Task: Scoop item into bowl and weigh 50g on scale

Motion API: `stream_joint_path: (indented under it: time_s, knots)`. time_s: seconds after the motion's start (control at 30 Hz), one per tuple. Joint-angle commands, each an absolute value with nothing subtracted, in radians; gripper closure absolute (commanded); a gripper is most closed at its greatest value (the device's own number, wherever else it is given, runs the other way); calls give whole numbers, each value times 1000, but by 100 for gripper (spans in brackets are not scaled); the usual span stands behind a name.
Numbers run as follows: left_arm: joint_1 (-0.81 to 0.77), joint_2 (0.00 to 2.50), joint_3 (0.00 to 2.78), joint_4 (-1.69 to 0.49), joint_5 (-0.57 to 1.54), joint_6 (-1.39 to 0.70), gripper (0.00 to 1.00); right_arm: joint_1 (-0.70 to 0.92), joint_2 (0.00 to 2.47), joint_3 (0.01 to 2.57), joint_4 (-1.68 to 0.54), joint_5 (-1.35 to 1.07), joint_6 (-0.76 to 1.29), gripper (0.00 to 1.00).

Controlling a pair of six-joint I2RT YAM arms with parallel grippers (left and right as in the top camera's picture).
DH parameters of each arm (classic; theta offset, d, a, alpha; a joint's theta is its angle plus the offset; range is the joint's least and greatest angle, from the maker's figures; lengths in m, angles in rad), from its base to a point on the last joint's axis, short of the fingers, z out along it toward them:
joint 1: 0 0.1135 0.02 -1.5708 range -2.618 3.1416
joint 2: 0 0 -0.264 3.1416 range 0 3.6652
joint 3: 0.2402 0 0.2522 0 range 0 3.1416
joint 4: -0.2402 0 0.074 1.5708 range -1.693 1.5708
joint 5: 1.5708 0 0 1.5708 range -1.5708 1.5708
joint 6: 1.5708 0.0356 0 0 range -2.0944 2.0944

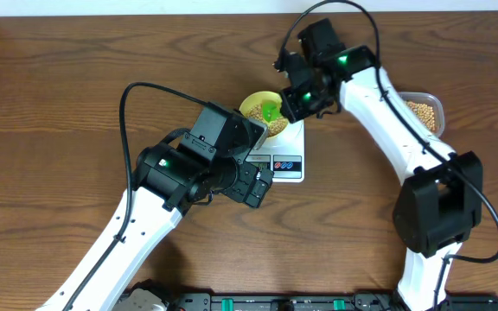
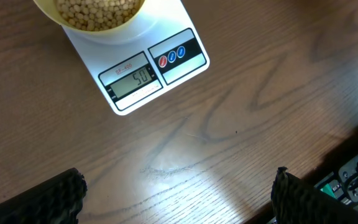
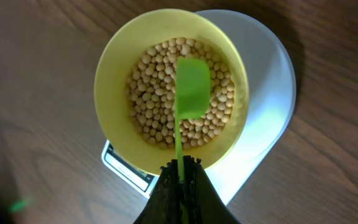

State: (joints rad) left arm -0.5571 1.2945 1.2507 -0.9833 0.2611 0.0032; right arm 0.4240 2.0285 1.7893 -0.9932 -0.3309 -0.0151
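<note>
- The right gripper (image 3: 180, 167) is clamping tight on the thin handle of a green scoop (image 3: 191, 87). It is holding the scoop above the platform of the scale (image 3: 272, 81).
- The scoop's blade is lying over the middle of the bowl (image 3: 107, 81) and is carrying no beans. Whether it is pressing on the heap beneath or just clearing it cannot be told.
- The left gripper (image 2: 178, 186) is hanging with its jaws spread wide and nothing between them. It is over bare table (image 2: 260, 124), just in front of the scale's display side.
- The pale yellow bowl is sitting on the scale's round platform and covering most of it. It is holding a shallow heap of tan beans (image 3: 154, 99) that is hiding its floor.
- The display (image 2: 133, 79) on the scale's front is showing 50, beside three round buttons.
- A clear tub (image 1: 422, 96) is standing well apart from the scale on the right arm's side, and it is also holding beans.
- Judging from this, the scooping is looking finished and the target weight is looking reached.
- What is remaining is probably only lifting the scoop clear and checking that the reading is holding. If the blade is leaning on the beans, it may be adding to the figure.
</note>
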Motion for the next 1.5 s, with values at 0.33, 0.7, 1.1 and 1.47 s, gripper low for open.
stream_joint_path:
  time_s: [0.33, 0.7, 1.1, 1.47]
  knots:
    - [-553, 1293, 1249, -982, 270, 2, 2, 459, 2041, 1785, -1022, -285, -42, 99]
    - [-553, 1293, 1249, -982, 270, 2, 2, 457, 2041, 1785, -1036, -415, -41, 99]
    - [-553, 1293, 1249, -982, 270, 2, 2, 432, 2041, 1785, -1036, -508, -6, 99]
    - [-553, 1293, 1249, -982, 270, 2, 2, 354, 2041, 1785, -1031, -608, 56, 99]
